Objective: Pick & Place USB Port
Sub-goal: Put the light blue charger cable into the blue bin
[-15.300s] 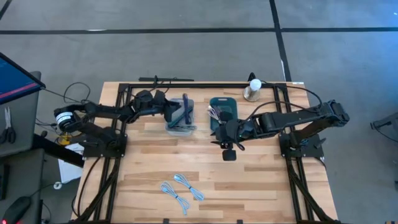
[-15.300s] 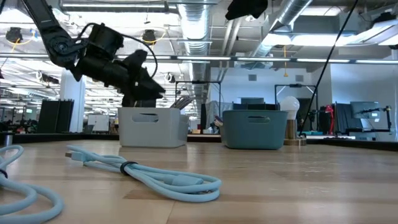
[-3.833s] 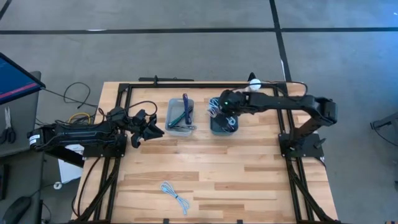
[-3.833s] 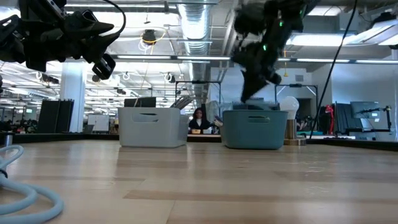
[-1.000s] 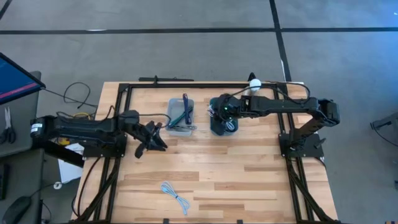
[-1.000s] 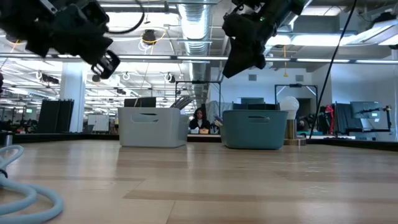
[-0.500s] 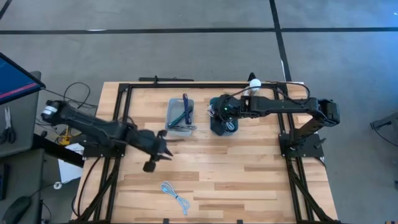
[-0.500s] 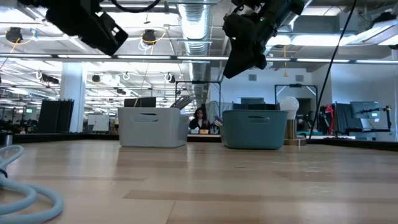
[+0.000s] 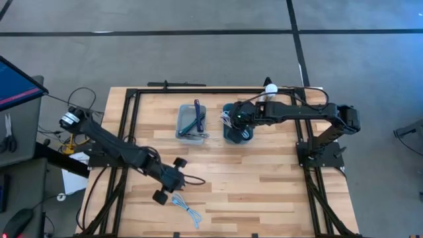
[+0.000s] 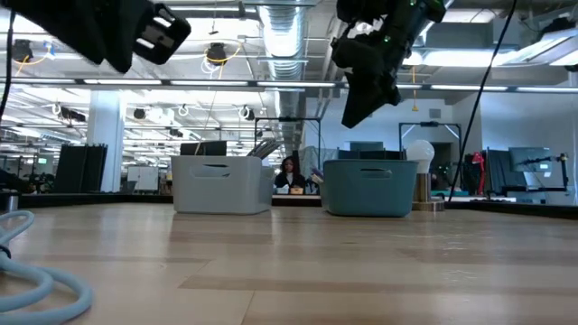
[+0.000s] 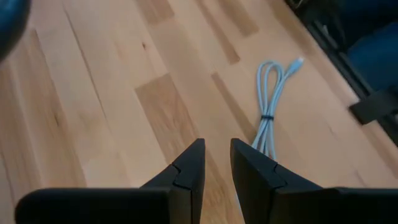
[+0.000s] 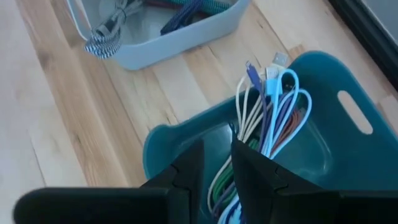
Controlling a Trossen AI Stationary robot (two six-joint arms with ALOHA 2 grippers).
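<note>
A light blue coiled USB cable (image 9: 186, 210) lies flat on the wooden table near its near edge; it also shows in the left wrist view (image 11: 273, 102) and as a loop in the low view (image 10: 36, 282). My left gripper (image 9: 173, 178) hovers over the table just left of and short of the cable, part open and holding nothing (image 11: 216, 155). My right gripper (image 9: 232, 120) hangs part open and holding nothing (image 12: 217, 155) above the teal bin (image 9: 228, 134), which holds several cables (image 12: 273, 106).
A light grey bin (image 9: 192, 135) with dark and striped cables (image 12: 180, 15) stands left of the teal bin. A white bulb on a stand (image 9: 269, 92) sits at the far right corner. Black frame rails (image 9: 129, 132) run along the table's sides.
My left arm has swung from beside the grey bin toward the table's near edge, bringing its gripper over the bare wood close to the light blue cable. My right gripper has moved from in front of the teal bin to above it. The cable has not moved.
</note>
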